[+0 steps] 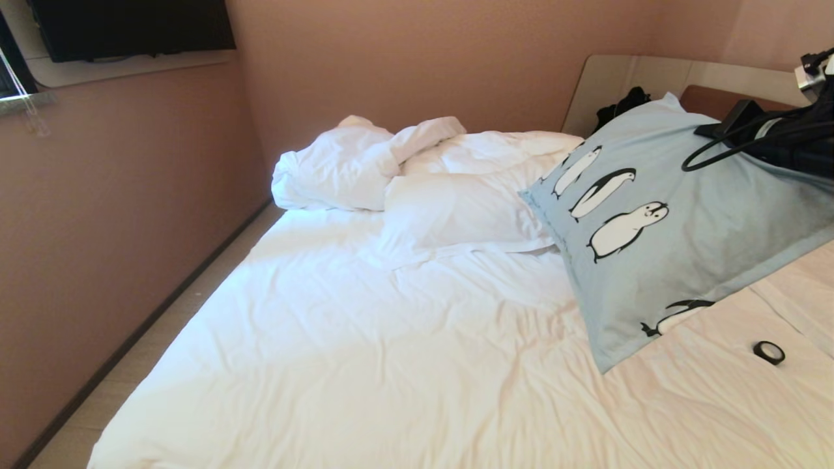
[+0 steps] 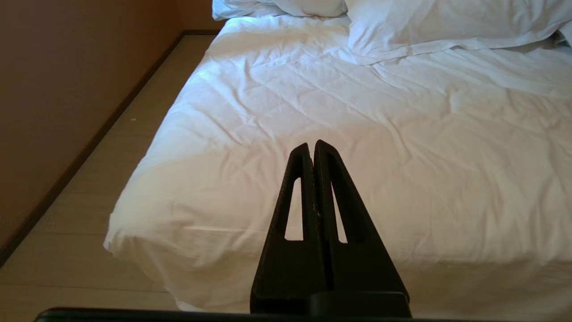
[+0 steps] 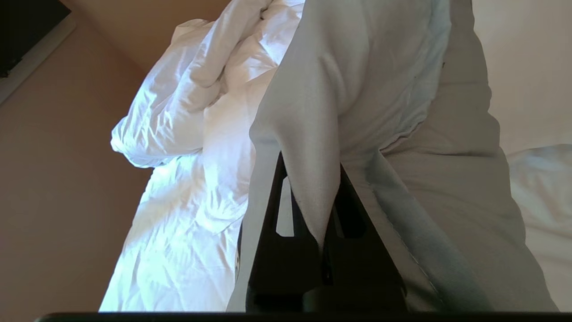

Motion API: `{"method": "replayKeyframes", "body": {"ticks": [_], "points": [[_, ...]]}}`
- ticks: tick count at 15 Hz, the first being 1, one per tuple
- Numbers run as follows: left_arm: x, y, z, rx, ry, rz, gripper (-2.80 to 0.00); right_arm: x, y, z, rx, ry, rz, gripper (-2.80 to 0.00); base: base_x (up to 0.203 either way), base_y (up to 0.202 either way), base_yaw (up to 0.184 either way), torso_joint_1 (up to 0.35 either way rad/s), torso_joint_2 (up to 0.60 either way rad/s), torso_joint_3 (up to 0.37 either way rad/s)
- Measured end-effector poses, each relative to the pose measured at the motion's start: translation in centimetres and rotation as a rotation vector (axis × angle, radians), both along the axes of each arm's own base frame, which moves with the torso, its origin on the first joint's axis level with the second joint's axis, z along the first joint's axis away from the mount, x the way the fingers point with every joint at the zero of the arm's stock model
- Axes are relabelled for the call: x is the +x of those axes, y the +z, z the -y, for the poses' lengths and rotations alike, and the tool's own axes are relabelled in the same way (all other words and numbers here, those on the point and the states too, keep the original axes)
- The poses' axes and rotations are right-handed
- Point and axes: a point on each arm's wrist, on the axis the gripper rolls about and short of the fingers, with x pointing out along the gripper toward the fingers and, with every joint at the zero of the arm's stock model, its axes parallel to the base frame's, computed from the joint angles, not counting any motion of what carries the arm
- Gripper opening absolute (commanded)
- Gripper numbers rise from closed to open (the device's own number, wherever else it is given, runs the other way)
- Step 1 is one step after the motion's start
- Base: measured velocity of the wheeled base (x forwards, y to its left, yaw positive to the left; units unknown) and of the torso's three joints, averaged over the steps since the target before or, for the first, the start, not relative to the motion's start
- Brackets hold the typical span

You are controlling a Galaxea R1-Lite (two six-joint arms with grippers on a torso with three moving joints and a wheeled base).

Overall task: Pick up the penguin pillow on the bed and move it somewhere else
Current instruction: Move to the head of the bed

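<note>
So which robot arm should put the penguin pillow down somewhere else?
The right. Its claw is already shut on the penguin pillow, lifted over the bed. The left claw is shut, holding nothing, near the bed's foot.

The penguin pillow was a rectangular pale blue cushion with a flanged edge and a row of black-and-white penguins. It hung tilted above the right side of the bed, one corner lowest, a fold of its cover pinched between dark fingers in the right wrist view. The bed carried wrinkled white sheets, with a rumpled white duvet heaped at its far end.
</note>
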Motion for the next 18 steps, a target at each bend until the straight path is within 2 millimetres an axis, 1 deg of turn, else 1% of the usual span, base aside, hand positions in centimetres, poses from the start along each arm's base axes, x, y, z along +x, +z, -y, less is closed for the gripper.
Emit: {"method": "replayKeyframes", "body": {"ticks": [18], "points": [[0.00,0.01,0.00,0.000,-0.001,0.001,-2.80,-0.11,0.11,0.24,-0.001,-0.007,0.003,-2.80,0.000,-0.194,0.000,0.003,0.00,0.002]]}}
